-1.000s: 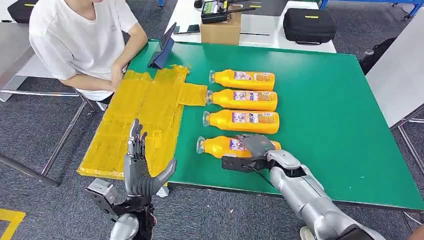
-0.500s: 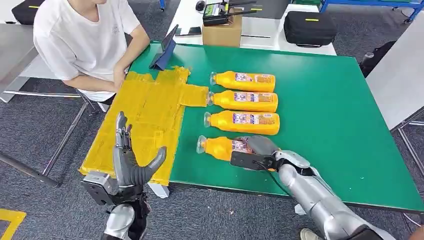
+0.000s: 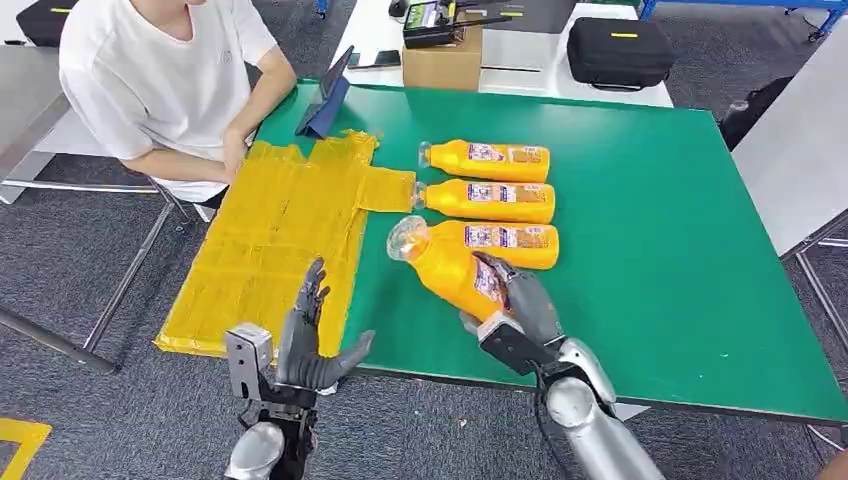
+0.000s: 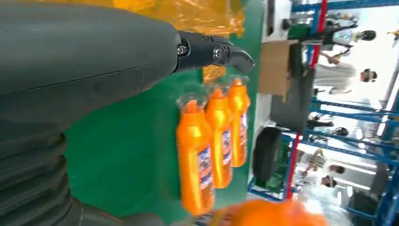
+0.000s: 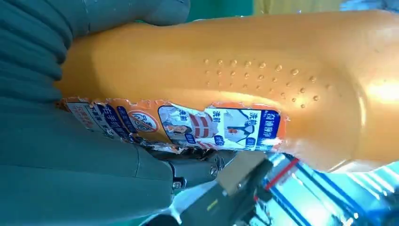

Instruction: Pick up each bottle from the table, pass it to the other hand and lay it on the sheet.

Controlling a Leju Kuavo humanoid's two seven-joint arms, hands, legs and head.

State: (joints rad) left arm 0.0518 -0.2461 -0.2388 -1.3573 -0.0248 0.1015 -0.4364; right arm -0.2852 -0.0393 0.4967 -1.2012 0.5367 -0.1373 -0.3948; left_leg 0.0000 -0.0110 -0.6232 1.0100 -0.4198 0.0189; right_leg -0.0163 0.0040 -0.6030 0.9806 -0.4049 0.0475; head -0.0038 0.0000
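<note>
My right hand [image 3: 522, 305] grips an orange bottle [image 3: 447, 265] by its labelled body and holds it lifted off the green table [image 3: 660, 230], tilted with its clear cap toward the far left; up close the bottle [image 5: 244, 89] shows its blue and white label. Three more orange bottles [image 3: 487, 193] lie side by side on the table behind it, also seen as bottles [image 4: 214, 141] past my left hand. My left hand [image 3: 312, 345] hovers open near the table's front edge, fingers spread, by the yellow sheet [image 3: 275, 235] covering the table's left part.
A person in a white shirt [image 3: 165, 80] sits at the far left corner, arms resting by the sheet. A tablet [image 3: 328, 100] stands at the table's back edge. A cardboard box [image 3: 442, 55] and a black case [image 3: 618, 50] sit on the table behind.
My right hand has lifted the nearest bottle off the table and tilted it up toward the left. My left hand has moved right, closer to the table's front edge.
</note>
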